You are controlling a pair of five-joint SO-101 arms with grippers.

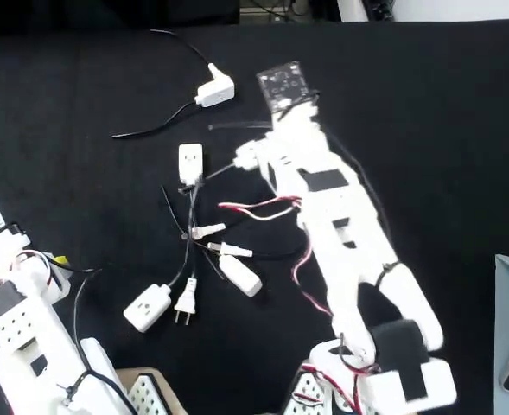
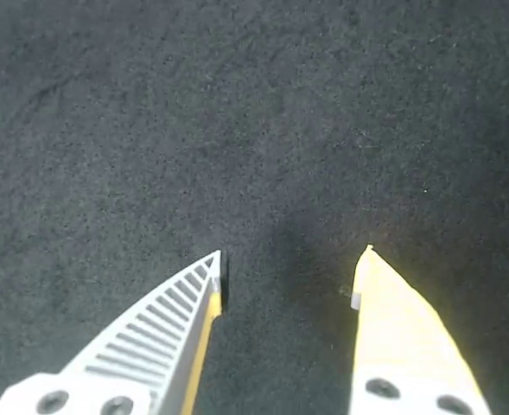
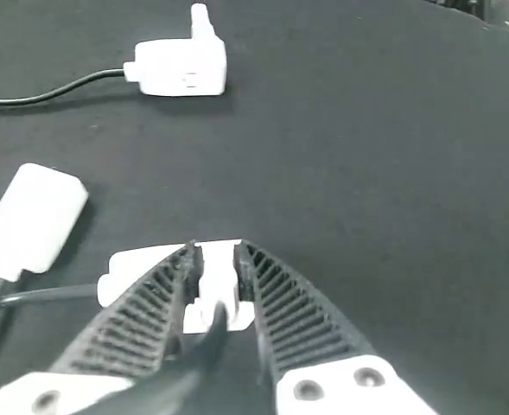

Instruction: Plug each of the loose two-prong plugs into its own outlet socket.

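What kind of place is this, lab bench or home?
Likely a robotics test bench: black-cloth table, two white arms, the right hand gripping a white connector, loose outlet sockets laid out.

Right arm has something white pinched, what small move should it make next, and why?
Probably carry it clear of the others, set it down and let go: the right tool is shut on a white plug held above the mat, already in a socket.

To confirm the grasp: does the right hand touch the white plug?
Touching. Right wrist view: the right hand clamps the white plug from both sides.
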